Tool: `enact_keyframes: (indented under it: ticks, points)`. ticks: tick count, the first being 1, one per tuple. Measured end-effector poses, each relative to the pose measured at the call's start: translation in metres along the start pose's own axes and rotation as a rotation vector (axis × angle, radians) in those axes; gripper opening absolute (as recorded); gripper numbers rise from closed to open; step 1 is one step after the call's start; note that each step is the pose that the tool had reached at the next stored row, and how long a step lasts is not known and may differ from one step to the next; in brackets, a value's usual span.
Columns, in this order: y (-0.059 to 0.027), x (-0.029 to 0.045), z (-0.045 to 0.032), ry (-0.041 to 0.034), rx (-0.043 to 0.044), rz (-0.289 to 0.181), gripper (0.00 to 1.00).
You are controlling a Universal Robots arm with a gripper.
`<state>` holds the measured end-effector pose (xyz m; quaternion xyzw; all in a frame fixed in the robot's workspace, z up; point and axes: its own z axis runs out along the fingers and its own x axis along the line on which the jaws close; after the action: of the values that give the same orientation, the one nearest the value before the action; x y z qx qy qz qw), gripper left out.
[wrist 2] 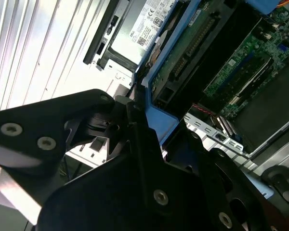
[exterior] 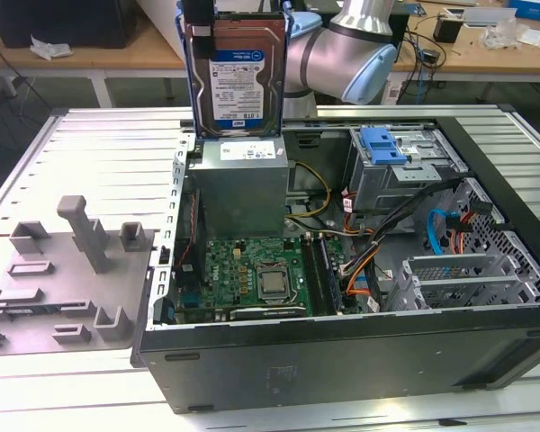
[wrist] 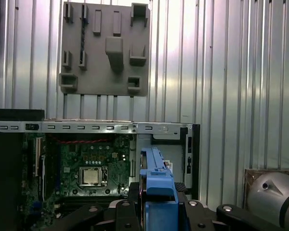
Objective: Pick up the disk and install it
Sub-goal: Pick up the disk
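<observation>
The disk [exterior: 238, 76], a silver-grey drive with a white-and-blue label in a blue caddy, hangs upright in the air over the open computer case [exterior: 342, 360], just above the grey power supply box [exterior: 243, 184]. My gripper [exterior: 202, 11] is shut on the disk's upper end at the top of the exterior view. In the second wrist view my black gripper [wrist 2: 144, 130] clamps the blue caddy, and the disk [wrist 2: 192, 43] shows its green circuit-board side. The first wrist view shows the disk [wrist: 156, 180] edge-on between the halves of my gripper [wrist: 156, 207].
Inside the case lie the motherboard [exterior: 252, 274], cables, and a drive cage [exterior: 414, 175] holding a bare blue bracket [exterior: 382, 144] toward the exterior view's right. A grey fixture plate [exterior: 63, 270] with raised blocks sits on the ribbed table at the exterior view's left.
</observation>
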<state>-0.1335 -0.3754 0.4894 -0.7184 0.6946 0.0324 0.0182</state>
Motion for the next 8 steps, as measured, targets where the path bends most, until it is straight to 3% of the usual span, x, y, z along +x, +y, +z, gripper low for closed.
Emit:
enact_keyframes:
  ticks: [8]
  points:
    - [-0.0064, 0.0007, -0.0002, 0.0000, 0.0000, 0.000, 0.37]
